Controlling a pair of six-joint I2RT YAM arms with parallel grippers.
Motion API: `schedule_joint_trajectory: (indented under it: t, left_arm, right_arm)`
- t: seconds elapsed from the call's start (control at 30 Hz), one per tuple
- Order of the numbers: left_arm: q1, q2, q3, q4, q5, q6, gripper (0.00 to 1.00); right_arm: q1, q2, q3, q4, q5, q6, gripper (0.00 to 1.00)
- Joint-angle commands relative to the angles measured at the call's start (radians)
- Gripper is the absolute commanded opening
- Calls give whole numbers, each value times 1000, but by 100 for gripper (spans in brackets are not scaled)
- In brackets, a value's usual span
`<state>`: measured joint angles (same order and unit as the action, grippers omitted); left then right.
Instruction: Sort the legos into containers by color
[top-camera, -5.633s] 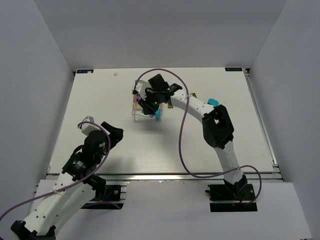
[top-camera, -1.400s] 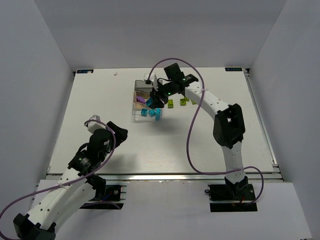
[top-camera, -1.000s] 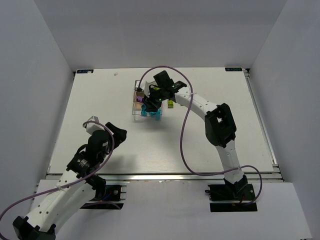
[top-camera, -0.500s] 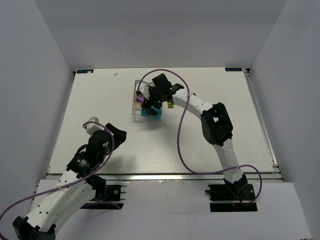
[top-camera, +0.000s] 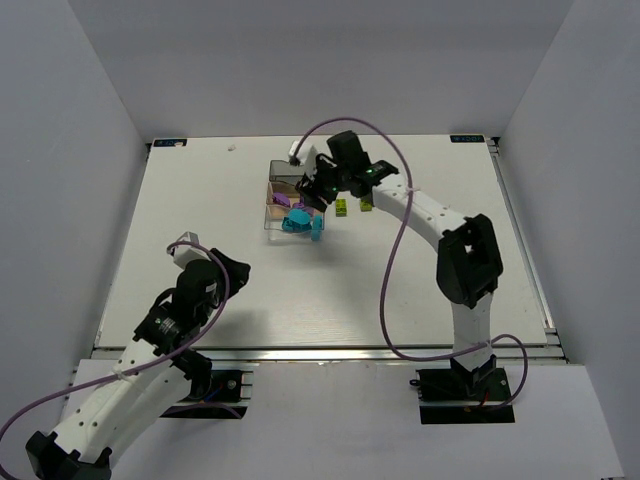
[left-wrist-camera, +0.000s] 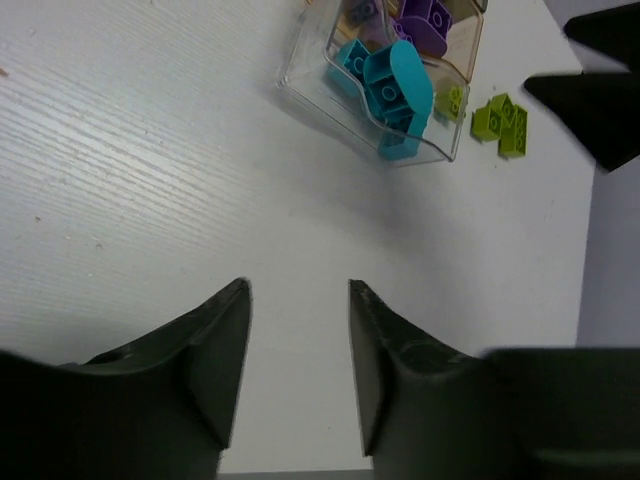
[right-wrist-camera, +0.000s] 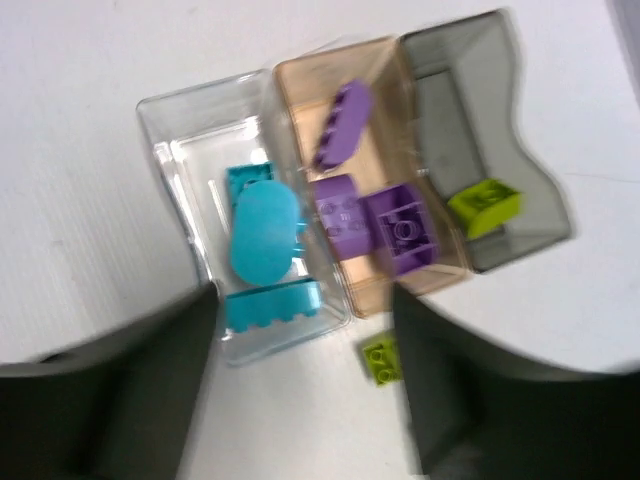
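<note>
Right gripper (right-wrist-camera: 300, 330) jaws wide apart, empty, above the bins. Left gripper (left-wrist-camera: 297, 300) jaws part open, empty, over bare desk (left-wrist-camera: 150, 200). Clear bin (right-wrist-camera: 195, 150): cyan bricks (right-wrist-camera: 265, 225). Amber bin (right-wrist-camera: 310, 100): purple bricks (right-wrist-camera: 400, 230). Grey bin (right-wrist-camera: 450, 100): one lime brick (right-wrist-camera: 485, 205), blurry, probably inside. More lime bricks (left-wrist-camera: 503, 117) on desk just beside the bins.

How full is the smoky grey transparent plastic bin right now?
Nearly empty: one lime green brick lies inside the smoky grey bin; another lime brick sits outside it.

Your top view overlooks the whole tabletop (top-camera: 200, 200); right wrist looks straight down on the containers (right-wrist-camera: 300, 100), left sees them beyond its claw (left-wrist-camera: 298, 310).
</note>
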<state>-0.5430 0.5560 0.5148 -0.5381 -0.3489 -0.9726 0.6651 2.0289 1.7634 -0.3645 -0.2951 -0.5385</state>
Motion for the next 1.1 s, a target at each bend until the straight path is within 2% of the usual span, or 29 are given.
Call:
schedule_joint_trajectory:
  t: [0.0, 0.03, 0.07, 0.1, 0.17, 0.2, 0.3, 0.4, 0.47, 0.57, 0.6, 0.67, 0.7, 0.77, 0.8, 0.83, 0.87, 0.97, 1.0, 1.07]
  left_arm:
    - [3, -18, -15, 36, 21, 8, 50]
    - [3, -22, -18, 41, 22, 6, 34]
    - [3, -25, -21, 46, 25, 8, 28]
    - [3, -27, -22, 47, 27, 6, 23]
    - [3, -28, -25, 50, 30, 8, 16]
    - [3, -30, -27, 53, 30, 8, 16]
    - [3, -30, -32, 63, 39, 11, 17]
    - [3, -30, -35, 69, 48, 9, 20]
    - [3, -30, -35, 69, 50, 9, 22]
    - [3, -34, -33, 66, 48, 6, 27]
    - [3, -37, -35, 66, 50, 5, 28]
    - [3, -41, -39, 64, 50, 0, 35]
    - [3, -42, -41, 64, 50, -1, 38]
    - [3, -41, -39, 60, 50, -8, 48]
    - [3, -39, -38, 56, 50, -8, 51]
    - [3, -34, -36, 53, 44, -9, 56]
    - [3, -31, -33, 52, 42, -8, 58]
    - [3, -16, -30, 58, 41, -9, 62]
    - [3, -11, -29, 59, 42, -9, 62]
    - [3, 4, -29, 66, 48, -9, 63]
  right_arm:
    - [-64, -102, -28, 47, -47, 86, 63]
    - [-84, -116, -42, 47, -45, 101, 51]
    - [-94, -140, -73, 45, -38, 109, 39]
    - [-105, -151, -87, 45, -33, 115, 23]
    - [-149, -173, -107, 33, -35, 142, 14]
    - [-165, -176, -119, 27, -36, 155, 5]
    - [-238, -185, -139, 10, -53, 204, 1]
    - [-312, -188, -159, 12, -61, 248, 1]
    - [-355, -187, -179, 13, -55, 262, 5]
    - [-394, -165, -190, 13, -18, 279, 21]
    - [-400, -154, -186, 1, 13, 284, 29]
    - [-415, -118, -168, -16, 45, 291, 34]
    - [-418, -105, -165, -19, 88, 295, 42]
    - [-424, -69, -148, -37, 115, 299, 46]
    - [-427, -55, -139, -45, 134, 301, 53]
    - [-429, -42, -130, -65, 139, 304, 55]
    - [-429, -17, -113, -71, 142, 307, 65]
    - [-430, 23, -94, -79, 139, 310, 74]
    - [-429, 31, -85, -76, 140, 311, 81]
    - [-430, 59, -71, -71, 149, 313, 83]
